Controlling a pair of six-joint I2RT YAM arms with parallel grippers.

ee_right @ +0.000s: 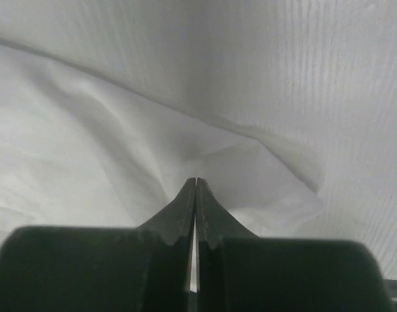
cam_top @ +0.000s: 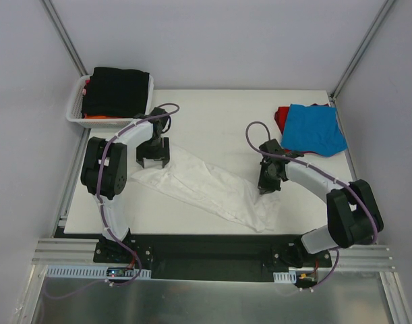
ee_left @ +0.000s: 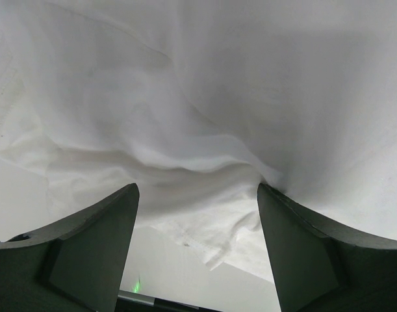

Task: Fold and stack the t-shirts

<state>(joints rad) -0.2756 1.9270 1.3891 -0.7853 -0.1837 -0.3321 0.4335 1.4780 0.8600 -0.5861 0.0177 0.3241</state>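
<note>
White t-shirt [cam_top: 206,185] lies in a loose diagonal band across the table [cam_top: 219,115]. It looks soft, light and limp, and likely to sag and bunch. Left gripper [cam_top: 154,158] hovers wide open over its far end. Right gripper [cam_top: 267,186] is closed, seemingly pinching a fold. Hems or corners look the best places to take hold.

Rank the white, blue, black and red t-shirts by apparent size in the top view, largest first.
1. Long crumpled white cotton t-shirt.
2. Folded bright blue t-shirt and folded black t-shirt: about alike, so unranked.
3. Red t-shirt: only an edge shows past the blue one.
</note>
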